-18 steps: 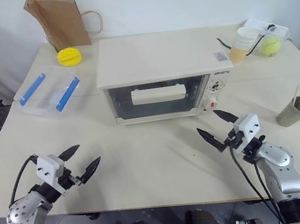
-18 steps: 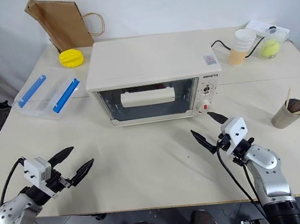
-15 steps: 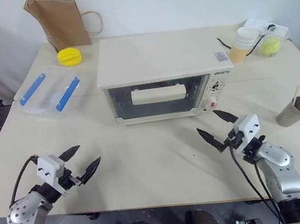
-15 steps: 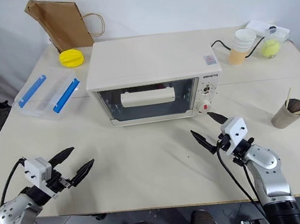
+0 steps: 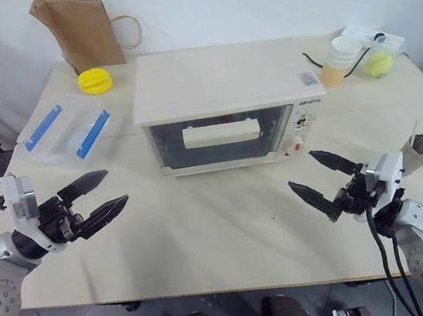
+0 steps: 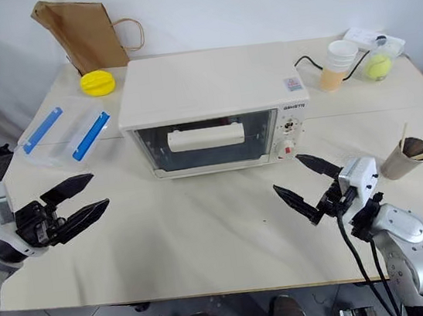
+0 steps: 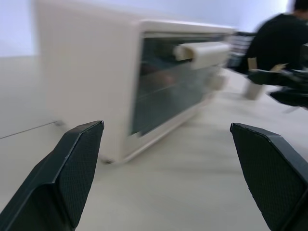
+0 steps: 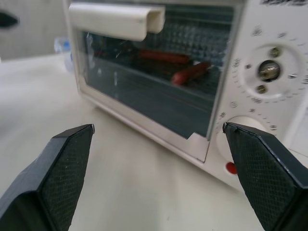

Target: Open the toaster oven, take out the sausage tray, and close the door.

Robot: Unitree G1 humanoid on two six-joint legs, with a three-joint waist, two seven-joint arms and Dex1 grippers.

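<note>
The toaster oven [image 5: 228, 105] stood in the middle of the desk [image 5: 205, 229], its door [image 5: 221, 139] shut. The sausage tray [image 8: 173, 67] was inside, behind the glass. The left claw [image 5: 92, 198] and the right claw [image 5: 325, 180] were both wide open and empty, well apart from the oven. The glass door seemed rigid and fragile; its white bar handle [image 5: 221, 132] was probably the best place to grip.

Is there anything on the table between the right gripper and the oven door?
Nothing: bare table separates the open right gripper from the closed door of the toaster oven. Head views and right wrist view both show it.
</note>
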